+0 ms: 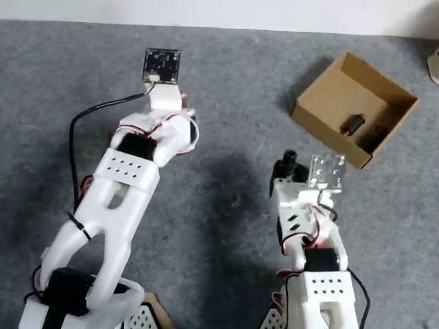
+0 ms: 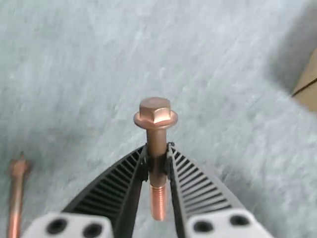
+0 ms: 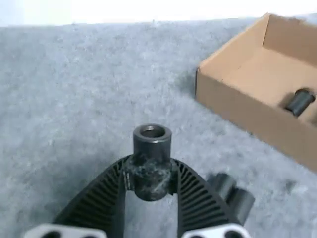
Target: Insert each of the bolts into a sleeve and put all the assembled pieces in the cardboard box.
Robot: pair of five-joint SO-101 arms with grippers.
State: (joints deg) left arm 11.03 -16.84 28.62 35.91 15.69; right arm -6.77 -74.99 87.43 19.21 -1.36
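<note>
Two dark pieces (image 1: 353,125), likely finished, are sitting in the cardboard box (image 1: 329,92) at the high view's upper right, while the left gripper (image 2: 157,151) is pinching a bolt (image 2: 155,116) and the right gripper (image 3: 150,166) is squeezing a sleeve (image 3: 152,144), not yet joined, with two spare bolts (image 2: 17,198) and two spare sleeves (image 3: 230,193) waiting nearby.

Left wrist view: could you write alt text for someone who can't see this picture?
The left gripper is shut on the shank of a copper-coloured bolt, hexagonal head pointing up toward the camera, above a grey table. A second bolt lies on the table to one side, and the corner of a cardboard box shows at the edge.
</note>
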